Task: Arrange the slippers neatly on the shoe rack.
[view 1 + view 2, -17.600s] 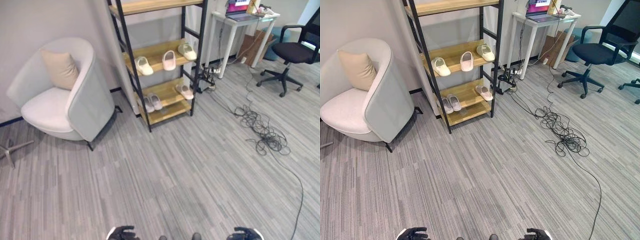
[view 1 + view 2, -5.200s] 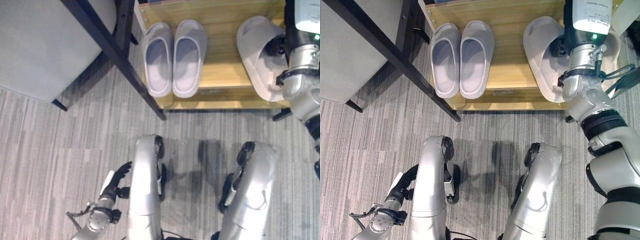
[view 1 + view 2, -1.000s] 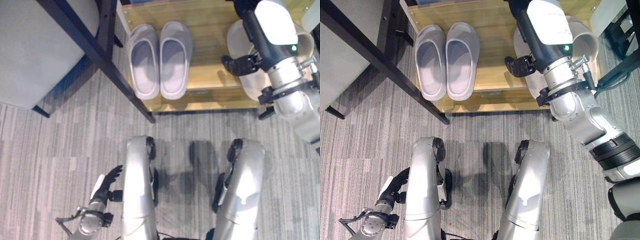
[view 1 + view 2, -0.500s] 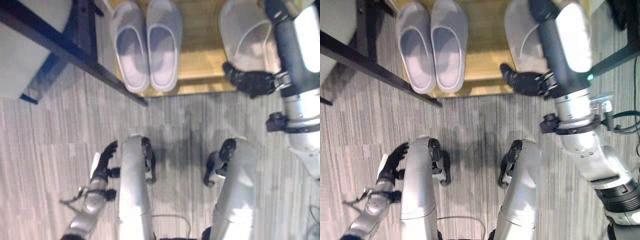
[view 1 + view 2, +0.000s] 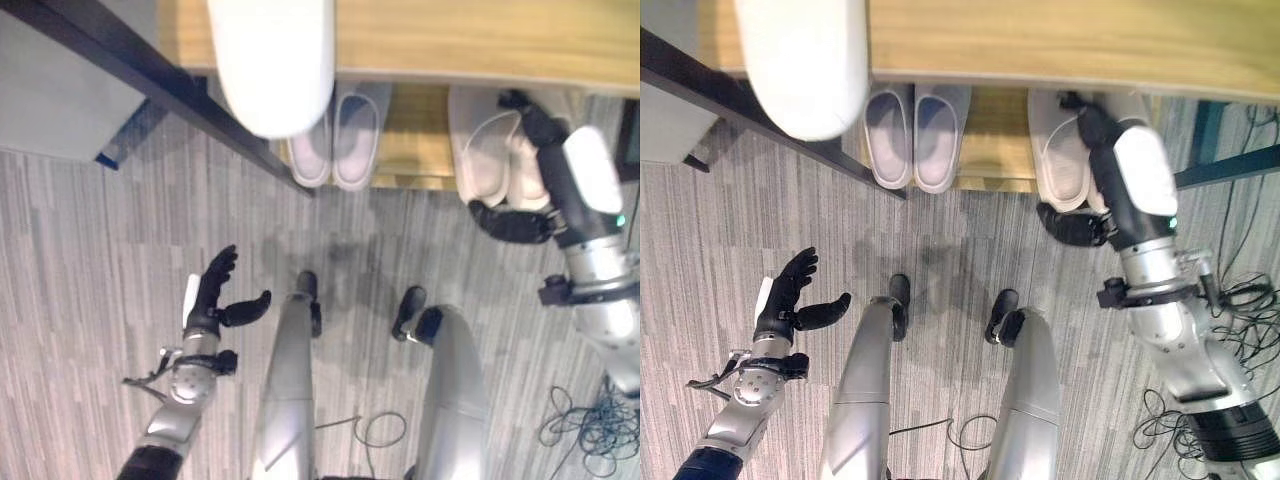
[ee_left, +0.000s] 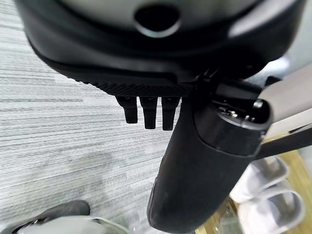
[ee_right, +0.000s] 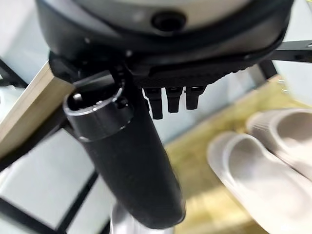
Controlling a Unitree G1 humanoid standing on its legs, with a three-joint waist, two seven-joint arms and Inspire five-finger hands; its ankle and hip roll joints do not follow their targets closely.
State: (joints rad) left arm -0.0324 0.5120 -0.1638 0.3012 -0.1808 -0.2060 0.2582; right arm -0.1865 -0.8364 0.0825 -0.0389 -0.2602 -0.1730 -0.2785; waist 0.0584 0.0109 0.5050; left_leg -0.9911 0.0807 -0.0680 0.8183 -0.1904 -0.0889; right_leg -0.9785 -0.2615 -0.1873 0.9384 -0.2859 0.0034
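Two slipper pairs (image 5: 334, 145) (image 5: 495, 155) at rack (image 5: 410, 150) front edge; light, soft; grasp at heel rim. Left hand (image 5: 212, 295), right hand (image 5: 510, 222): fingers relaxed, empty.

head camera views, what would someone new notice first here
Probably the big white slipper on the upper shelf, its end hanging out over the shelf's front edge. Below it a grey pair sits side by side on the bottom shelf, with a cream pair further right. The right hand hangs in front of that cream pair holding nothing, and the left hand is spread open over the striped floor.
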